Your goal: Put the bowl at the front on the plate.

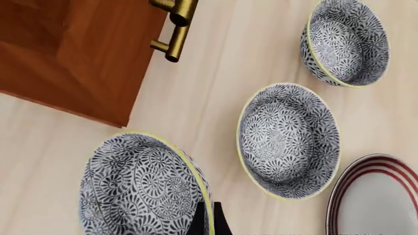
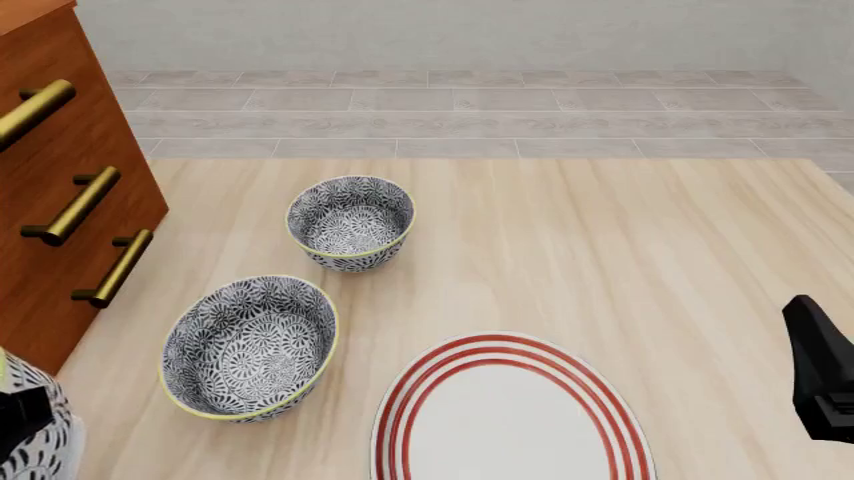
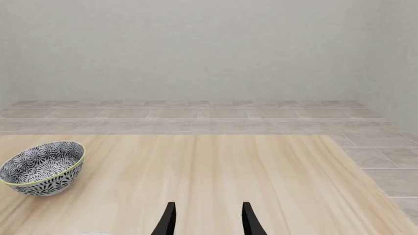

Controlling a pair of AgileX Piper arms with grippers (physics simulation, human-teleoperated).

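Observation:
The bowl [image 1: 137, 191] fills the near part of the left wrist view, tilted, with its yellowish rim between the two dark fingers of my left gripper [image 1: 210, 215], which is shut on that rim. In the front view only a sliver of the bowl [image 2: 40, 440] shows, at the bottom left corner, with the left gripper [image 2: 16, 410] on it. The plate [image 2: 507, 420] lies at the front centre, to the right of the bowl and apart from it; its red-ringed rim also shows [image 1: 375, 193]. My right gripper [image 3: 207, 220] is open over bare table at the right edge [image 2: 821, 370].
Two other patterned bowls stand on the table: one left of the plate [image 2: 250, 345] [image 1: 289, 139] and one farther back [image 2: 351, 220] [image 1: 346, 41] [image 3: 42, 169]. A wooden cabinet [image 2: 67, 200] with brass handles [image 2: 114, 268] stands along the left side.

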